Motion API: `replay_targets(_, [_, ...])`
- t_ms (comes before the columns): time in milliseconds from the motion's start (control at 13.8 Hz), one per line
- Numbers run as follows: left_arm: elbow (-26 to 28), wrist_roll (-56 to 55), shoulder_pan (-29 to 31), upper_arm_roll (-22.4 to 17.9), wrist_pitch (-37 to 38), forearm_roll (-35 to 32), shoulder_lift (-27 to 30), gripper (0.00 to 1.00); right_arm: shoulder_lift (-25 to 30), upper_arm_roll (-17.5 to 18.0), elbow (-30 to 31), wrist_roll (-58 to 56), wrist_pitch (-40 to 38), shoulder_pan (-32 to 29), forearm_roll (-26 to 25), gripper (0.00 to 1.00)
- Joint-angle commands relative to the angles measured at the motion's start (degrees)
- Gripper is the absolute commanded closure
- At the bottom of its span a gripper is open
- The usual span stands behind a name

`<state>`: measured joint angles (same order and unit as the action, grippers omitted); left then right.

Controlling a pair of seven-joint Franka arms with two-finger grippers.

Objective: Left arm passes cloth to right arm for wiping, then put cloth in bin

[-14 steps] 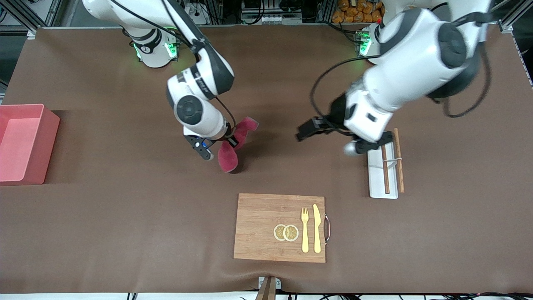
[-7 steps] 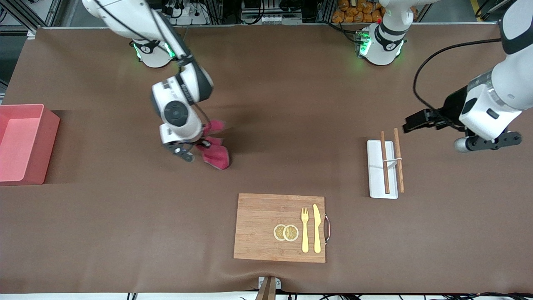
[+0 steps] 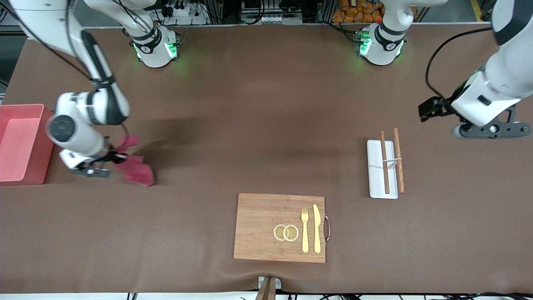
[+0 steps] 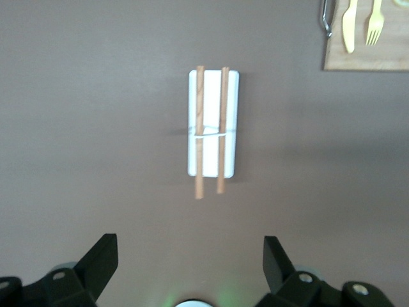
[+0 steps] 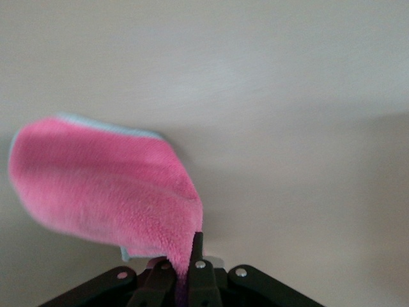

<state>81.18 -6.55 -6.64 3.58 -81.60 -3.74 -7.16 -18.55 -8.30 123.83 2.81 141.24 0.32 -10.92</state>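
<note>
The pink-red cloth (image 3: 135,171) hangs from my right gripper (image 3: 111,158), which is shut on one edge of it, low over the table beside the salmon-pink bin (image 3: 49,141). In the right wrist view the cloth (image 5: 108,185) spreads out from the closed gripper (image 5: 189,254) over bare table. My left gripper (image 3: 488,129) is open and empty, up over the left arm's end of the table. In the left wrist view the left gripper (image 4: 189,263) shows its jaws wide apart with nothing between them.
A white tray (image 3: 376,183) with two wooden chopsticks (image 3: 385,166) lies below the left gripper and also shows in the left wrist view (image 4: 213,96). A wooden board (image 3: 258,225) with fork, knife and two lemon slices sits near the front edge.
My right arm has carried the cloth from the table's middle toward its own end, up to the bin. My left arm has pulled back from the middle to its own end.
</note>
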Motion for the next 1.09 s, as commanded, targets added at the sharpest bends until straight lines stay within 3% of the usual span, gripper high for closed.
replay_targets(0, [3.8, 5.4, -0.7, -2.7, 1.8, -1.7, 5.4, 0.00, 0.4, 1.4, 1.0, -13.1, 3.8, -8.3, -2.2, 1.00])
replay_targets(291, [6.6, 10.5, 1.7, -2.9, 2.9, -0.1, 8.5, 0.00, 0.8, 1.2, -4.2, -33.3, 4.8, -14.0, -5.1, 1.00])
replay_targets(436, [7.2, 9.4, 1.8, -3.0, 3.1, 2.8, 8.6, 0.00, 0.7, 1.4, -4.4, -33.6, 4.5, -14.6, -5.9, 1.00])
replay_targets(800, [7.9, 8.8, 3.2, -3.0, 3.0, 2.9, 8.8, 0.00, 0.6, 2.1, 1.1, -7.5, 1.1, -5.6, -5.2, 1.00])
replay_targets(1018, [7.7, 6.0, 4.1, -2.7, 2.9, 2.9, 9.0, 0.00, 1.6, 4.3, 4.6, 13.1, 0.7, 4.0, -4.7, 1.00])
